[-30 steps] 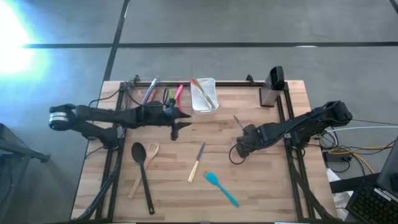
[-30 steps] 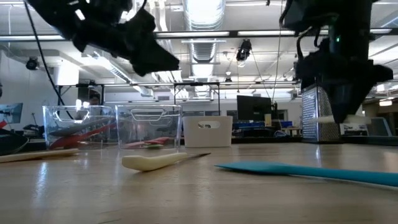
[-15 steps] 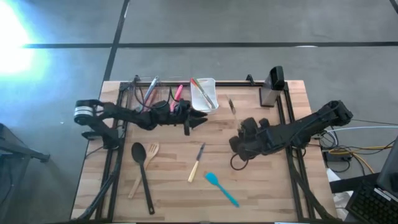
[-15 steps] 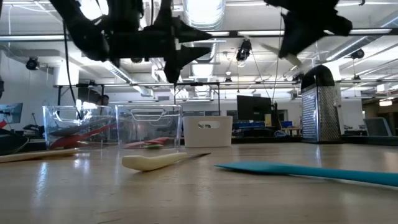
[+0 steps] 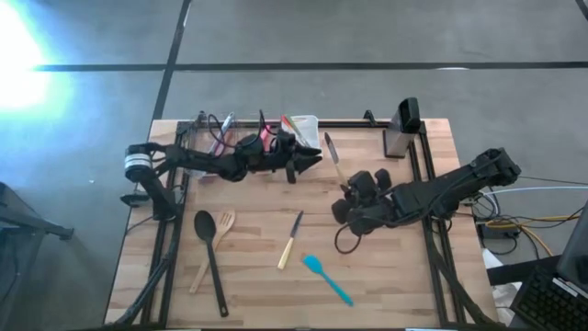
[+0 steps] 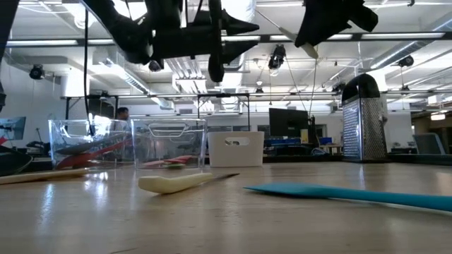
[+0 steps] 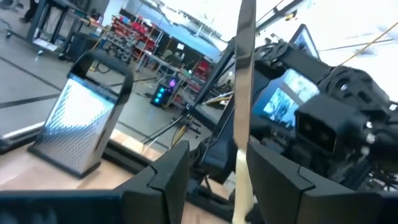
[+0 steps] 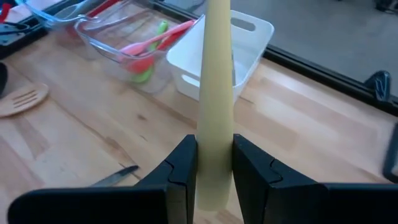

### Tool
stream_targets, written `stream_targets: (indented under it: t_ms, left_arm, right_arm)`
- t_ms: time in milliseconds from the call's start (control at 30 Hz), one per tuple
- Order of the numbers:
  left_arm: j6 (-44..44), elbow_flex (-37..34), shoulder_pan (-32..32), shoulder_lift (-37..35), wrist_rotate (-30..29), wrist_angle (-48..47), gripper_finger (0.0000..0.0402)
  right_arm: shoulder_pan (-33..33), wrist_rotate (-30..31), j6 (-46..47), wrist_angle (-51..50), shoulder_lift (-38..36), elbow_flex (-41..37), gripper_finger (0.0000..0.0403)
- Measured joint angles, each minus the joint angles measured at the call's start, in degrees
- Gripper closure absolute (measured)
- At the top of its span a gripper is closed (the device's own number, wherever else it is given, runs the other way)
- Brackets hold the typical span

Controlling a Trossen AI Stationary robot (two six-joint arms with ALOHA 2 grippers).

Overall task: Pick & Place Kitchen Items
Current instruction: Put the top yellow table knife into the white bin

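My right gripper (image 5: 347, 189) is shut on a slim utensil (image 5: 333, 156) with a cream handle and a metal end, high above the table's middle. It also shows in the low view (image 6: 318, 32). My left gripper (image 5: 312, 158) is open, level, just left of that utensil and in front of the white bin (image 5: 309, 121). In the left wrist view the utensil (image 7: 244, 74) stands before the gap of my open left gripper (image 7: 219, 152), apart from both fingers. A black spoon (image 5: 209, 241), a wooden spatula (image 5: 217, 241), a cream-handled knife (image 5: 290, 241) and a teal spatula (image 5: 327, 278) lie flat on the table. My right gripper pinches the utensil's cream handle (image 8: 214, 134) between its two fingers. The fingers point toward the table's far left and lie across the utensil, which slants upward between them. The utensil is lifted clear of the table, its metal end (image 5: 327, 140) farthest from the gripper.
Two clear bins (image 5: 220, 136) holding red, pink and green utensils stand at the far edge, left of the white bin. A metal grater (image 5: 401, 138) stands at the far right. Black frame rails (image 5: 432, 248) run along both table sides.
My right gripper has lifted the cream-handled utensil off the table and carried it up and toward the table's left. My left gripper has risen and gone toward the table's right and far edge, ending just left of the utensil.
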Motion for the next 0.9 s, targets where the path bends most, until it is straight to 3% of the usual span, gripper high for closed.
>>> stream_targets:
  t_ms: [667, 900]
  left_arm:
    - [1.86, 6.16, 0.39, 0.09, 0.69, -0.44, 0.0239]
    - [2.94, 9.32, 0.50, 0.07, -0.82, -5.01, 0.0239]
  right_arm:
    - [-0.01, 0.24, -2.97, 3.72, 0.00, -0.11, 0.0338]
    - [-0.07, -0.22, -5.15, 5.48, 0.00, -0.11, 0.0338]
